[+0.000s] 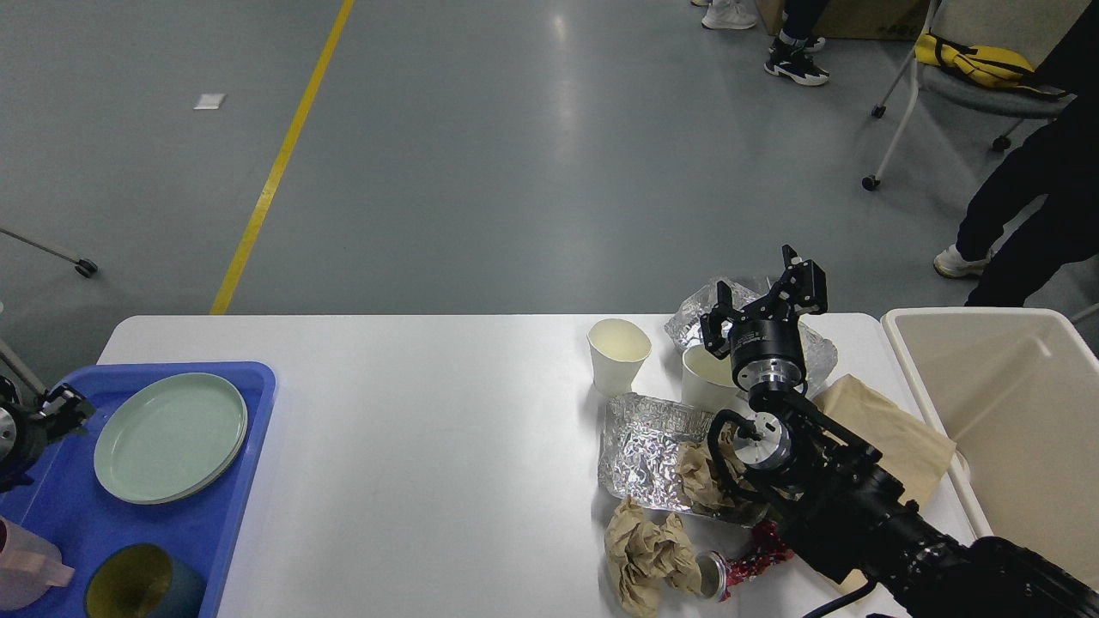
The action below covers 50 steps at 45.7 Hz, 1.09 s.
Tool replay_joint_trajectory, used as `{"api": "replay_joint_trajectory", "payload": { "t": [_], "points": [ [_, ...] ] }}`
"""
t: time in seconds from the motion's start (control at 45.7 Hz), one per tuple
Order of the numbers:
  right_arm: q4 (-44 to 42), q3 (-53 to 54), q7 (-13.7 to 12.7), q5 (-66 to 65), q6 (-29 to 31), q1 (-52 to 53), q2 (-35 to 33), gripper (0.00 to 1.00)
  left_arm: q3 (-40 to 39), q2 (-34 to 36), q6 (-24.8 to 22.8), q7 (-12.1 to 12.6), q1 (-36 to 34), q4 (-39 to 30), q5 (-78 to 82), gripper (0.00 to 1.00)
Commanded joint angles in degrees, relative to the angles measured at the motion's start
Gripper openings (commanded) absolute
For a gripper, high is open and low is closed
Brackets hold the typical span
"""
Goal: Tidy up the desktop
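Observation:
The white desktop (429,429) spans the view. A blue tray (258,382) at its left end holds a pale green plate (170,436) lying flat on a stack. My left gripper (58,405) is at the tray's left edge, apart from the plate; its fingers are too small to tell apart. My right gripper (762,293) is open and empty, above a paper cup (708,378) and crumpled foil (822,352). Near it are another paper cup (618,350), a foil tray (644,446), crumpled brown paper (648,554) and a crushed red can (745,560).
A beige bin (1013,412) stands at the table's right end, with a brown paper bag (884,429) beside it. The blue tray also holds a pink jug (26,566) and a dark cup (142,584). People and a wheeled chair (970,86) stand beyond the table.

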Motion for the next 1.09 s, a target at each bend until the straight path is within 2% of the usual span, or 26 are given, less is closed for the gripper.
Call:
{"api": "replay_joint_trajectory", "payload": {
  "t": [0.0, 0.197, 0.416, 0.547, 0.613, 0.679, 0.788, 0.854, 0.898, 0.985, 1.073],
  "points": [
    [0.0, 0.0, -0.1, 0.0, 0.0, 0.0, 0.0, 1.0, -6.0, 4.9, 0.0, 0.5, -1.4, 0.0, 0.0, 0.93],
    [0.1, 0.0, 0.0, 0.0, 0.0, 0.0, 0.0, 1.0, -24.6, 10.5, 0.2, 0.4, -0.6, 0.4, -0.1, 0.95],
    [0.0, 0.0, -0.1, 0.0, 0.0, 0.0, 0.0, 1.0, -39.3, 5.7, 0.2, -0.4, 0.0, 3.0, 0.2, 0.96],
    [0.0, 0.0, 0.0, 0.0, 0.0, 0.0, 0.0, 1.0, -43.4, 2.4, 0.3, -0.7, 2.4, 3.6, 0.9, 0.96],
    [0.0, 0.0, 0.0, 0.0, 0.0, 0.0, 0.0, 1.0, -45.7, 2.5, -0.1, -1.6, 2.4, 3.6, 1.1, 0.96],
    [0.1, 0.0, 0.0, 0.0, 0.0, 0.0, 0.0, 1.0, -47.8, 2.4, -0.1, -4.9, 2.7, 3.6, 1.1, 0.96],
    [0.1, 0.0, -0.1, 0.0, 0.0, 0.0, 0.0, 1.0, -49.2, 1.7, -0.2, -14.1, 5.6, 3.6, 1.1, 0.96],
    [0.0, 0.0, 0.0, 0.0, 0.0, 0.0, 0.0, 1.0, -49.4, -0.1, -0.2, -18.2, 6.4, 3.6, 1.0, 0.96],
    [0.0, 0.0, 0.0, 0.0, 0.0, 0.0, 0.0, 1.0, -49.4, -0.5, -0.1, -19.8, 6.5, 3.8, 0.5, 0.96],
    [0.0, 0.0, -0.1, 0.0, 0.0, 0.0, 0.0, 1.0, -49.3, -1.6, -0.2, -20.5, 8.6, 4.8, 0.4, 0.96],
    [0.0, 0.0, 0.0, 0.0, 0.0, 0.0, 0.0, 1.0, -48.9, -2.5, -0.2, -22.1, 11.6, 5.0, 1.7, 0.96]
  ]
}}
